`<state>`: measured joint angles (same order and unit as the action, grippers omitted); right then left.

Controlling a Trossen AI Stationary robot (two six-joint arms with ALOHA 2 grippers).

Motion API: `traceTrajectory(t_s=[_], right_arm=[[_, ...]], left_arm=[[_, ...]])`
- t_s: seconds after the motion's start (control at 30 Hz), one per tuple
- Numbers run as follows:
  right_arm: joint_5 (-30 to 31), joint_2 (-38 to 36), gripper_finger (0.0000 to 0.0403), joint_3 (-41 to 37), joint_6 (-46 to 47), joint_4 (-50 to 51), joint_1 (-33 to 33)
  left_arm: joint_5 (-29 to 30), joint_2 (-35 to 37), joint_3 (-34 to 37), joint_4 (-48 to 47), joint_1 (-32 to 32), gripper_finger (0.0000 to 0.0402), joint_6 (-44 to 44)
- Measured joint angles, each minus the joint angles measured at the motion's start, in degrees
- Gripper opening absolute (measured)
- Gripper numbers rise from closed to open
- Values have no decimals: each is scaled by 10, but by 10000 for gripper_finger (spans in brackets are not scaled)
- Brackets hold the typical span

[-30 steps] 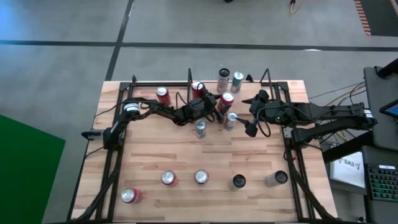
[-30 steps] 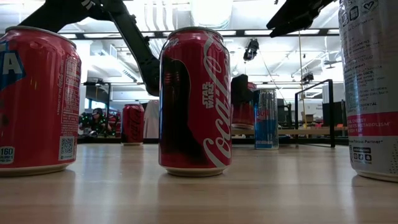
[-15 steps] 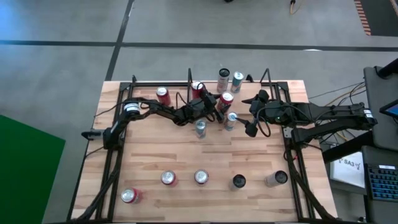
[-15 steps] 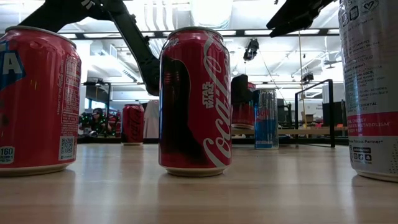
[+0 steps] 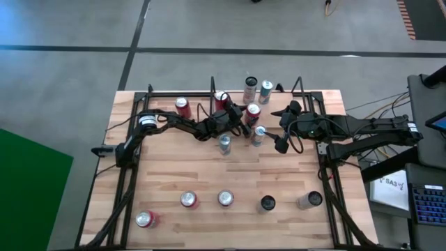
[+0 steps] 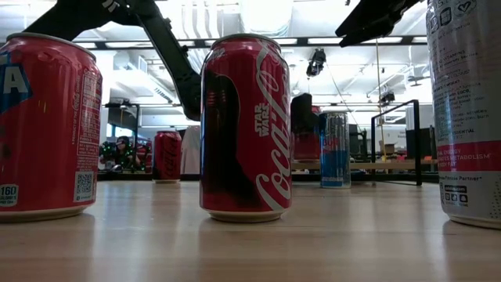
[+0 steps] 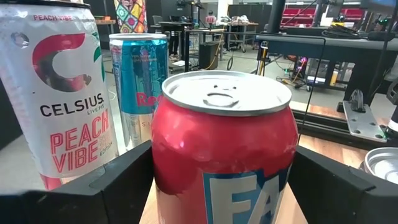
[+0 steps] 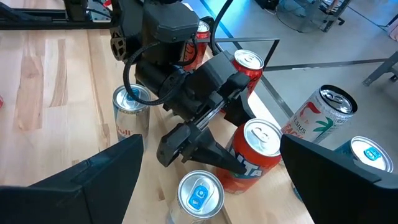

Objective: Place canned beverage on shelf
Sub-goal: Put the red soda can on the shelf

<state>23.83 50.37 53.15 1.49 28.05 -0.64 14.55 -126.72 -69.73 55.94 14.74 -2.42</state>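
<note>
A red Fanta can (image 5: 254, 111) stands upright between the fingers of my left gripper (image 5: 247, 117), at the front edge of the shelf (image 5: 275, 100), a small light-wood board with black posts. The can fills the left wrist view (image 7: 224, 149). A white Celsius can (image 7: 62, 93) and a blue can (image 7: 138, 81) stand on the shelf beyond it. My right gripper (image 5: 281, 143) is open and empty, just right of a silver-blue can (image 8: 199, 193) on the table. My left gripper pinches the red can's side walls (image 7: 166, 177) between its two fingers (image 7: 121, 183), below the shoulder. The fingers come level from the table's left side. The can is upright; the right wrist view (image 8: 255, 155) shows it at the board's edge, its base hidden.
A red can (image 5: 182, 107) and a silver can (image 5: 224, 143) stand near the left arm. Several cans stand in a row near the front edge, such as the Coca-Cola can (image 6: 245, 129) and a red can (image 5: 145, 219). Black frame rails (image 5: 125, 174) run along both table sides.
</note>
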Motion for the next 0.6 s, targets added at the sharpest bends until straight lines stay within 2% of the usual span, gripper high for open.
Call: traceTrajectory(t_s=[0.6], right_arm=[[0, 0, 368, 0, 4, 0, 0]], left_arm=[[0, 8, 0, -4, -1, 321, -16]])
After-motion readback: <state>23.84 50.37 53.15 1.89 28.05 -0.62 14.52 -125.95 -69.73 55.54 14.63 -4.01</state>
